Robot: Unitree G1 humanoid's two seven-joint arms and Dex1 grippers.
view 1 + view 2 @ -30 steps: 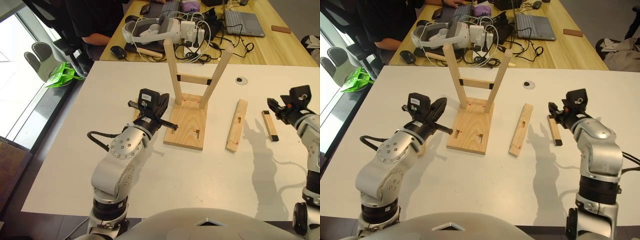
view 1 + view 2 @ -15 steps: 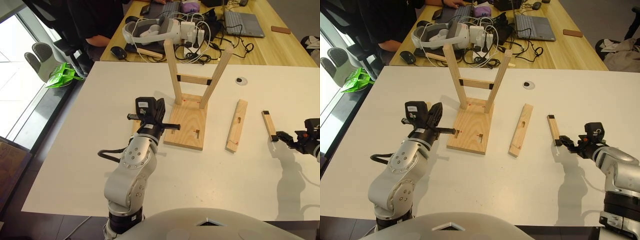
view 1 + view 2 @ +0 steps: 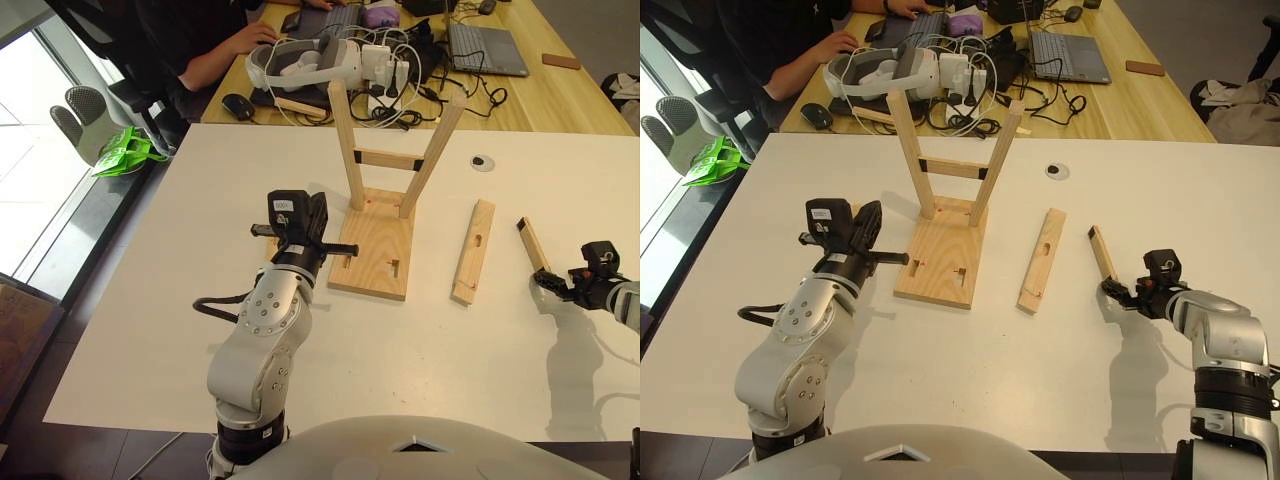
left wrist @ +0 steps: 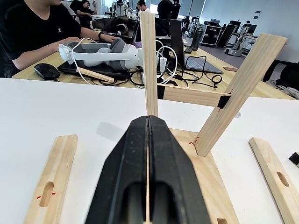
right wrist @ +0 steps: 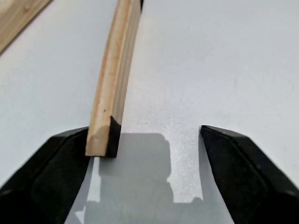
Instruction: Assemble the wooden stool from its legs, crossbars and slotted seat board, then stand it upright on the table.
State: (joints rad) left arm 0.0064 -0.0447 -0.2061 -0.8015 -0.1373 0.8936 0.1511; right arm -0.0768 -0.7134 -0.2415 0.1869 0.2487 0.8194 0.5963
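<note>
Seat board (image 3: 372, 256) flat on the white table (image 3: 180, 190), with two legs (image 3: 345, 145) standing in its far slots, one upright and one leaning outward. Both legs tied by a fitted crossbar (image 3: 387, 159). Slotted wooden strip (image 3: 474, 250) flat just right of the board, not touching it. Second slotted strip (image 4: 51, 179) flat at the board's left side.

Left gripper (image 3: 347, 249) level at the board's left edge, fingers pressed together on nothing. Pose as half a second ago, though turned to point more straight ahead than a second ago.

Loose crossbar (image 3: 531, 243), black at both ends, flat farther right. Right gripper (image 3: 556, 283) low at its near end, fingers spread wide and clasping nothing, one finger (image 5: 56, 158) touching the black tip.

- **A second ago:** raised beside the bar.
- **Half a second ago:** down on the table, short of the tip.
- **Now:** drawn in against the tip, the bar shifted slightly away from the robot and toward the slotted wooden strip.
</note>
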